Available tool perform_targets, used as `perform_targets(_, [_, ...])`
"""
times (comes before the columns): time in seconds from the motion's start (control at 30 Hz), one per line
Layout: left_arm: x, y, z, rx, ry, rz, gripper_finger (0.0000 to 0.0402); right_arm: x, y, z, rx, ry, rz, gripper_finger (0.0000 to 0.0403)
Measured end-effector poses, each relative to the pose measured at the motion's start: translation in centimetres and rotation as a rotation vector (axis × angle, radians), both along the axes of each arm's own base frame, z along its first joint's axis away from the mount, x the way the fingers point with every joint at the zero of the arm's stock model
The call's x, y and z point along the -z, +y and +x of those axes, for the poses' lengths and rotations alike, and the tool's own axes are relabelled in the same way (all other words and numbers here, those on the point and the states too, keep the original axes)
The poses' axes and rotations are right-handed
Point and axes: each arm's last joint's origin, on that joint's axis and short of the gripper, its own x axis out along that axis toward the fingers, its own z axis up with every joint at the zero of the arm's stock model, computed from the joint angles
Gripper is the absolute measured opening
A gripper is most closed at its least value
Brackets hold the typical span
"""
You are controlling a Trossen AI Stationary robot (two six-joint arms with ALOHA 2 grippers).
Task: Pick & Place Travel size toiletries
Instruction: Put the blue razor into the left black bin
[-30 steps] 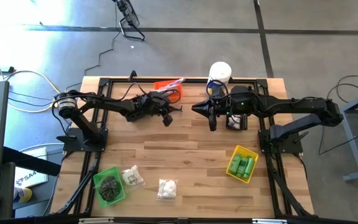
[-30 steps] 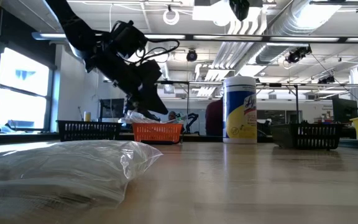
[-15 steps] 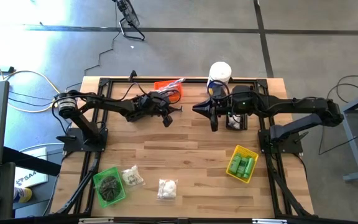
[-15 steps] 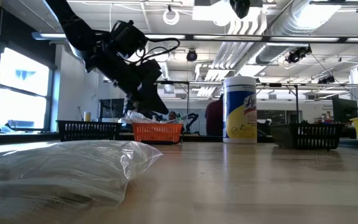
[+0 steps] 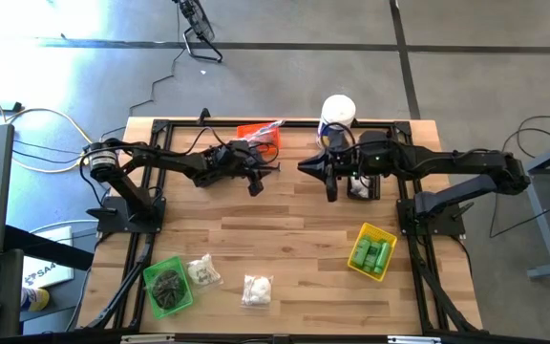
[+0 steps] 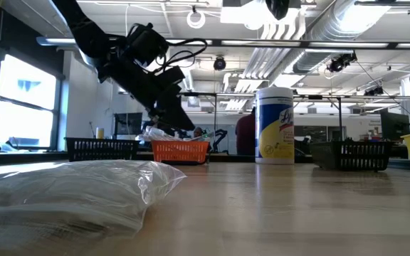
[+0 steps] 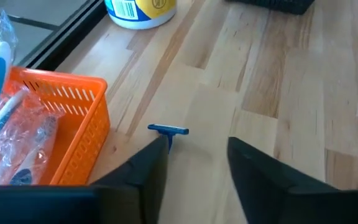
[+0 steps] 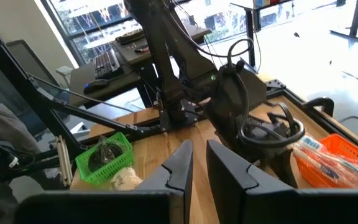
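High view: barely any shift of left gripper (image 5: 253, 181) or right gripper (image 5: 329, 186) from a second ago, but left gripper has opened since, ready for the pick.
Low view: left gripper (image 6: 171, 114) hanging clear above the table (image 6: 297, 206), no higher since then.
Left wrist view: jaws spread, empty; blue razor (image 7: 168, 131) lying on wood just ahead of the fingertips (image 7: 151, 163), beside orange bin (image 7: 73, 118) of wrapped packets (image 7: 14, 140).
Right wrist view: jaws nearly together, narrow gap, holding nothing; left arm ahead, in the way.
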Motion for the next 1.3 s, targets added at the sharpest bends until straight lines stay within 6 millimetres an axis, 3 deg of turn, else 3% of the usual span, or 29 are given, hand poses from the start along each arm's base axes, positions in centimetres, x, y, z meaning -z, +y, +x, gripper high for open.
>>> perform_targets(0.17, [-0.2,0.1,0.1,-0.001,-0.027,0.010,0.0202,0.1,0.0,0.0,0.002,0.014,-0.002,0.0038])
perform_targets(0.27, [-0.4,0.1,0.2,0.001,-0.042,0.020,0.0206,0.1,0.0,0.0,-0.002,0.015,-0.022,0.0038])
perform_targets(0.43, [1.0,0.3,0.6,-0.002,0.010,0.004,0.0207,0.1,0.0,0.0,-0.003,0.015,-0.025,0.0038])
perform_targets(0.87, [1.8,2.2,6.2,-0.034,0.249,0.009,0.0207,0.0,0.0,-0.1,-0.010,0.013,-0.043,0.0038])
perform_targets(1.3, [2.2,2.5,6.4,-0.074,0.309,0.022,0.0207,0.2,0.0,-0.2,-0.012,0.031,-0.041,0.0038])
